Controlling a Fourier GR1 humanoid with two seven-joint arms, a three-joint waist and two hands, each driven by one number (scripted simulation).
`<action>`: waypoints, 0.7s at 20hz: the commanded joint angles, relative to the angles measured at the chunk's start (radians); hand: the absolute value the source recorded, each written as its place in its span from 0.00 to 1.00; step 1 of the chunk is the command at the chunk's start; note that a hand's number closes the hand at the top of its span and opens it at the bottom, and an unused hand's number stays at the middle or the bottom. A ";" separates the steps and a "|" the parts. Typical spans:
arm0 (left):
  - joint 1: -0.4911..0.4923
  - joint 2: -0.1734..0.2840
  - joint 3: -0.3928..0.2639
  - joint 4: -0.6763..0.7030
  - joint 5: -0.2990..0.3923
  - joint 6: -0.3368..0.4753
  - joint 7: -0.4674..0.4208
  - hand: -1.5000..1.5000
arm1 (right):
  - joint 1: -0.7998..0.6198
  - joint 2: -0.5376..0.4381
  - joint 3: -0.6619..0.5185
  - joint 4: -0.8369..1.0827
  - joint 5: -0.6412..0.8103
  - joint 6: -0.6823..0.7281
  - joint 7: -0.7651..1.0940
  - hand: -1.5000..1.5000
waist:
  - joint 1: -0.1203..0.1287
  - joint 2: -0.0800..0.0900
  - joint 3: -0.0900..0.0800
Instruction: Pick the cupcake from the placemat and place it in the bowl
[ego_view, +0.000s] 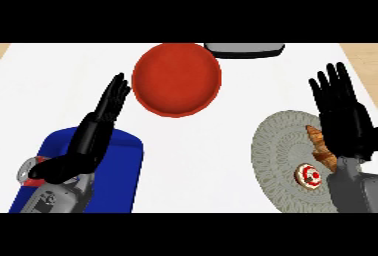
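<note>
A small cupcake (308, 175) with white frosting and a red top sits on the round grey woven placemat (284, 150) at the right. A brown croissant (320, 145) lies just beyond it on the same mat. The red bowl (176, 79) stands at the back centre of the white counter. My right hand (342, 115) is open, fingers straight, over the placemat's right side, just right of the croissant and cupcake. My left hand (94, 131) is open too, fingers pointing up towards the bowl's left edge.
A blue rectangular mat (118, 170) lies at the lower left under my left forearm. A dark grey tray-like object (244, 49) sits at the back edge, right of the bowl. Bare white counter lies between bowl and placemat.
</note>
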 joint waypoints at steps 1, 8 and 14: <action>0.027 -0.016 0.023 0.108 0.008 -0.035 -0.058 0.50 | 0.068 -0.048 0.066 -0.036 0.035 0.094 0.017 1.00 | 0.025 -0.029 0.005; 0.100 0.008 0.060 0.112 0.020 0.071 0.111 0.50 | 0.164 -0.387 0.199 -0.086 0.466 0.243 -0.146 1.00 | -0.018 -0.047 0.005; 0.074 -0.016 0.081 0.128 0.022 0.075 0.133 0.50 | 0.541 -0.223 0.130 -0.192 0.272 0.305 -0.604 0.00 | 0.001 -0.036 0.007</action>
